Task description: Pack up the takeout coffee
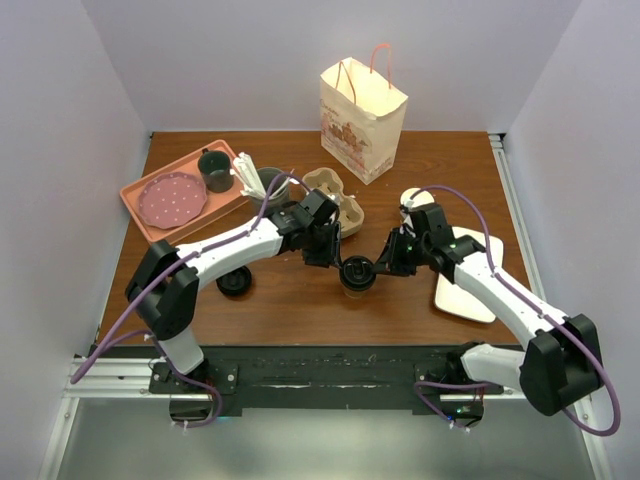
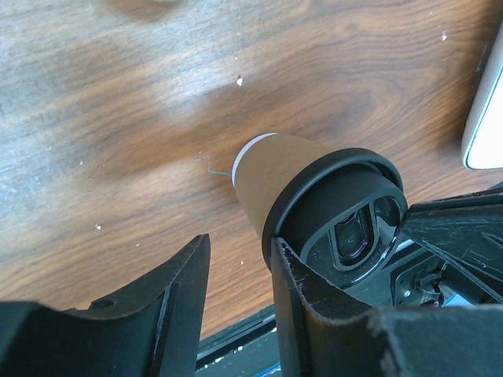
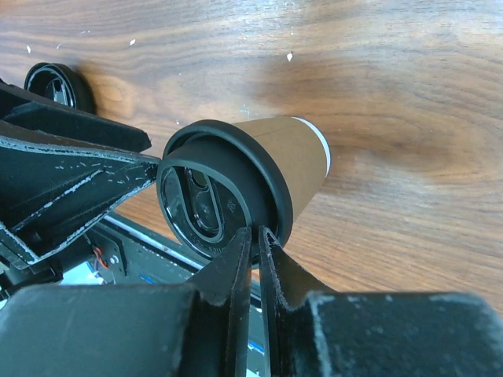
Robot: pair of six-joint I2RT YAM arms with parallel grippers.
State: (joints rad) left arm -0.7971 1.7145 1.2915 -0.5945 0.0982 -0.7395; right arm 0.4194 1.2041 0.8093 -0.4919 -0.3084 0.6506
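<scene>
Top external view: brown wooden surface point(image 1: 300, 305) is carrying everything. Paper bag point(image 1: 362, 125) with pink handles is standing upright toward the far edge. Pink tray point(image 1: 140, 215) is lying at the far left, holding a pink plate point(image 1: 172, 198) and a dark mug point(image 1: 215, 172), with a grey tumbler point(image 1: 268, 183) beside it. White board point(image 1: 455, 298) is lying on the right, partly under the right arm point(image 1: 500, 295). Cardboard carrier point(image 1: 325, 183) is sitting near the middle, in front of the bag, partly hidden by the left arm point(image 1: 225, 250). Both arms are reaching inward toward the middle.

Takeout cup point(image 1: 357, 277), with tan sides and a black lid on, is standing upright on the bare surface between the two arms' tips, near the carrier but outside it.

Left wrist view: left fingers point(image 2: 177, 290) are partly open. The cup is sitting close against one of them at the lid's rim, not inside the gap.

Right wrist view: right fingers point(image 3: 236, 267) are pressed almost together, their tips at the rim of the cup's lid.

Loose black lid point(image 1: 235, 284) is lying on the surface beside the left arm, well apart from the cup.
</scene>
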